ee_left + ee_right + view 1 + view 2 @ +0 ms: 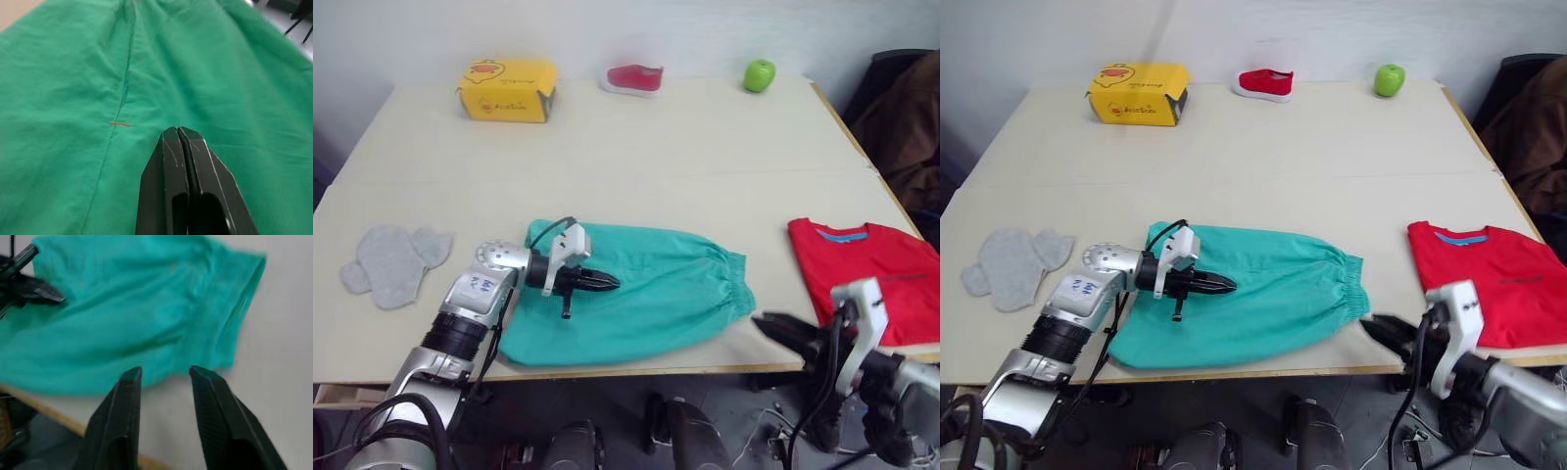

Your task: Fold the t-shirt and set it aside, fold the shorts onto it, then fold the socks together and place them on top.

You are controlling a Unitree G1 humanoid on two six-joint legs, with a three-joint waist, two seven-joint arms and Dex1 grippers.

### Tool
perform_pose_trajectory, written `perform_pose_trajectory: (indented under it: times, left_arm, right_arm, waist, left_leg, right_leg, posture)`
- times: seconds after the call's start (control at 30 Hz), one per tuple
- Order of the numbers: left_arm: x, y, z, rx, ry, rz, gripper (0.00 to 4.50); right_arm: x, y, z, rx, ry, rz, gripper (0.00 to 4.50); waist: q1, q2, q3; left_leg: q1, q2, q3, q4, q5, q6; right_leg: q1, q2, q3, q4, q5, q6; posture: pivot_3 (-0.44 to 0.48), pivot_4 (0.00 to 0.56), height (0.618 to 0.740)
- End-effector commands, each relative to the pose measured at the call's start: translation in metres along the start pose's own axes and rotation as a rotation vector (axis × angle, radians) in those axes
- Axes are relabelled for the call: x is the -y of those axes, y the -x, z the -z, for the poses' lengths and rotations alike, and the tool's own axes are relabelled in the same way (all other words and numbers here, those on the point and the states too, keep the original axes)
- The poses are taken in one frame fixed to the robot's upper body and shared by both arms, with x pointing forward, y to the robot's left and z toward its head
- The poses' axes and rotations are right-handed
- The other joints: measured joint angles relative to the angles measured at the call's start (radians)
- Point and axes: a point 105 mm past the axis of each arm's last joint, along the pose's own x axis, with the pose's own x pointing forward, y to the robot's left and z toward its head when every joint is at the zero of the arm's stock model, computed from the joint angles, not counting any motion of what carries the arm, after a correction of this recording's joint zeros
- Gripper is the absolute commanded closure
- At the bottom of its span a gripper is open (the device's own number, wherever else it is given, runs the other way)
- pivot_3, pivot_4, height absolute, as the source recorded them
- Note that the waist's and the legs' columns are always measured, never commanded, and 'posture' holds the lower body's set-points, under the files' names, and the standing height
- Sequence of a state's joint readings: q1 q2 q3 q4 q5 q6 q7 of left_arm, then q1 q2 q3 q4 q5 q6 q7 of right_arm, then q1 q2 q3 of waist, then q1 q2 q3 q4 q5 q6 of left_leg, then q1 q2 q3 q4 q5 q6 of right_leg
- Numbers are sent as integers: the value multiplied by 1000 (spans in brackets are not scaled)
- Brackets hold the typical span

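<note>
The teal-green shorts [646, 289] lie flat near the table's front edge, with the gathered waistband toward the right. My left gripper [612, 284] hovers over their left half, fingers shut with nothing between them; in the left wrist view the closed fingertips [177, 131] sit just above the cloth beside a seam. My right gripper [769, 325] stands open at the front edge, just right of the waistband, and the shorts [137, 313] lie beyond its spread fingers. The folded red t-shirt [871, 274] rests at the right edge. The grey socks [391, 259] lie at the left.
A yellow box [507, 88], a small red shoe [636, 77] and a green apple [759, 74] stand along the table's far side. A dark chair with brown cloth [906, 108] is beyond the right edge. The bare table [656, 166] stretches across the middle.
</note>
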State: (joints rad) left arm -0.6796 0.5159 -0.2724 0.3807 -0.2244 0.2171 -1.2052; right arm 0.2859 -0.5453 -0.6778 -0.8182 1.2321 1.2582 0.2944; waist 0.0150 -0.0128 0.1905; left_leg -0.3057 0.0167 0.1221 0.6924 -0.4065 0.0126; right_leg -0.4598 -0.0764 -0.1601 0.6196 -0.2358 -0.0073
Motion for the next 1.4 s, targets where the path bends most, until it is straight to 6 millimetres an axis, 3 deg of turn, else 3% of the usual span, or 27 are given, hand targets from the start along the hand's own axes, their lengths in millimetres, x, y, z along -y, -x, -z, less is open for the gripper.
perform_pose_trajectory:
  times: [0.03,0.17,0.4,0.63,0.8,0.97,1.1,1.23,1.4]
  left_arm:
    - [-6,-6,4,-37,-69,13,4500]
    - [-7,-10,11,-58,-85,21,4500]
    - [-10,-8,17,-80,-98,-1,4500]
    - [-14,-5,22,-99,-106,-56,4500]
    - [-16,-1,26,-113,-102,-88,4500]
    - [-14,0,30,-123,-94,-104,4500]
    - [-16,1,31,-121,-83,-139,4500]
    - [-20,5,23,-97,-81,-175,4500]
    - [-24,21,5,-73,-116,-227,4500]
  right_arm:
    - [-9,-2,4,81,-137,20,1532]
    - [0,-16,11,132,-341,53,120]
    - [10,-55,9,166,-520,21,52]
    - [13,-84,0,147,-508,-14,52]
    - [10,-89,-17,193,-454,-49,1262]
    - [-3,-86,-27,204,-372,-118,3105]
    - [-25,-84,-45,214,-242,-226,4475]
    - [-53,-87,-65,184,-50,-364,4475]
    - [-103,-109,-90,106,200,-601,4475]
  waist:
    - [-2,-1,-1]
    - [-3,-3,-2]
    - [-3,-6,-4]
    - [-8,-7,-5]
    - [-12,-8,-5]
    - [-14,-8,-5]
    - [-15,-8,-5]
    - [-15,-8,-5]
    - [-19,-8,-5]
  left_leg:
    - [1,0,0,0,0,0]
    - [3,0,1,-3,0,0]
    - [4,0,1,-3,1,0]
    - [5,1,1,-3,1,0]
    - [5,1,0,-3,1,0]
    - [5,1,0,-3,1,0]
    - [5,1,0,-3,1,0]
    - [5,1,0,-3,1,0]
    - [5,1,0,-4,2,0]
  right_leg:
    - [0,0,0,0,0,0]
    - [0,0,2,0,-1,0]
    - [1,-1,2,0,-1,-1]
    - [2,-1,2,1,-1,-1]
    - [2,-1,2,1,-1,-1]
    - [2,-1,1,0,-1,-1]
    - [2,-1,1,0,-1,-1]
    - [1,-1,1,0,-1,-1]
    - [-3,-1,0,1,-1,-1]
  posture:
    - [0,150,740]
    - [0,150,740]
    - [0,150,740]
    - [0,150,740]
    - [0,150,740]
    - [0,150,740]
    - [0,150,740]
    - [0,150,740]
    - [0,150,740]
